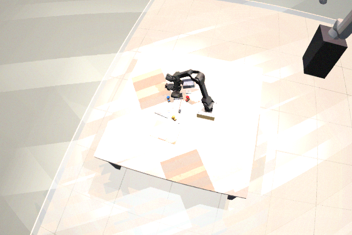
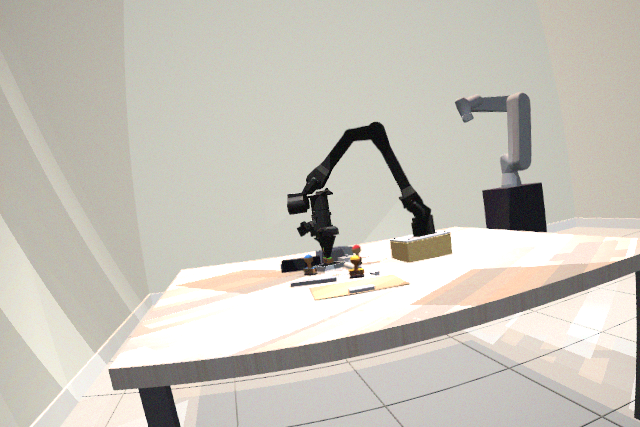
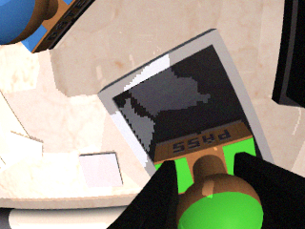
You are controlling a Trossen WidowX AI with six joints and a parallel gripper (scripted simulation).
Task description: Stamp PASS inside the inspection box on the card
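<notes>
My gripper is shut on the PASS stamp. The stamp has a green knob and a brown neck, and its base label reads PASS. The stamp stands upright with its base on the near edge of the ink pad, a dark pad in a grey tray. I cannot tell how firmly it presses. The tan card with its white inspection box lies nearer the table's front. In the top view the card is washed out by light.
A blue-knobbed stamp stands left of the pad and a red-knobbed stamp right of it. A yellow stamp, a black bar, a wooden block and a grey arm on a black pedestal are around.
</notes>
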